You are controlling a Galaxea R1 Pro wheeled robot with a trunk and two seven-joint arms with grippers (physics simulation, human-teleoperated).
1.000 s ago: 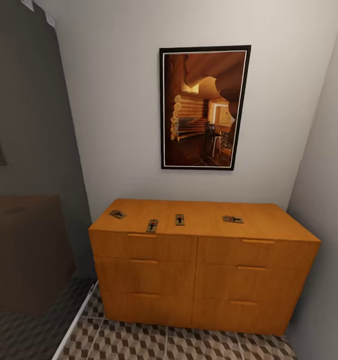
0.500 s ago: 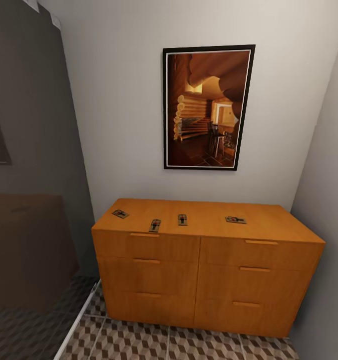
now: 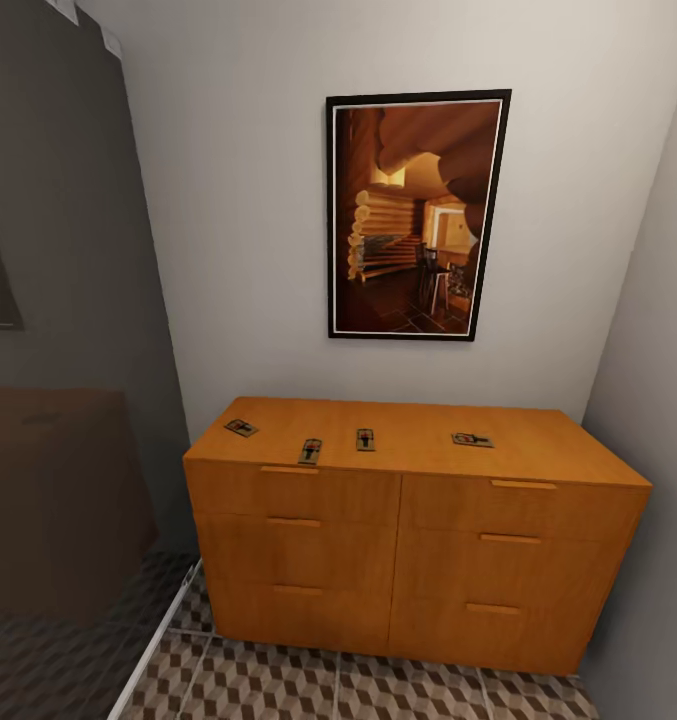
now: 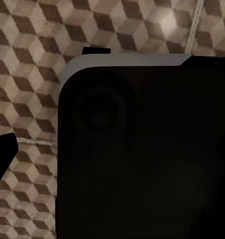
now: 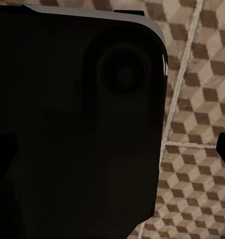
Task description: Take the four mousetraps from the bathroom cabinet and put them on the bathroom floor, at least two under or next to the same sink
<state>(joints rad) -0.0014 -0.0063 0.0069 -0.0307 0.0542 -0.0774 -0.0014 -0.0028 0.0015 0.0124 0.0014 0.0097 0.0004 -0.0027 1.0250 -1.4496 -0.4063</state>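
Several mousetraps lie on top of the orange-brown cabinet in the head view: one at the left end, two near the front middle, one further right. All drawers are closed. Below the cabinet runs the cube-patterned bathroom floor. The sink is out of view. My left gripper hangs over the floor tiles and the robot's dark base; one dark fingertip shows far to the side. My right gripper hangs likewise, with a fingertip at the edge. Both hold nothing.
A framed picture hangs on the wall above the cabinet. A dark glass partition with a white floor strip closes off the left. A grey wall stands tight against the cabinet's right end.
The whole head view shifted slightly between one second and half a second ago, so the camera moved. Since then it is still. The mousetraps have not moved.
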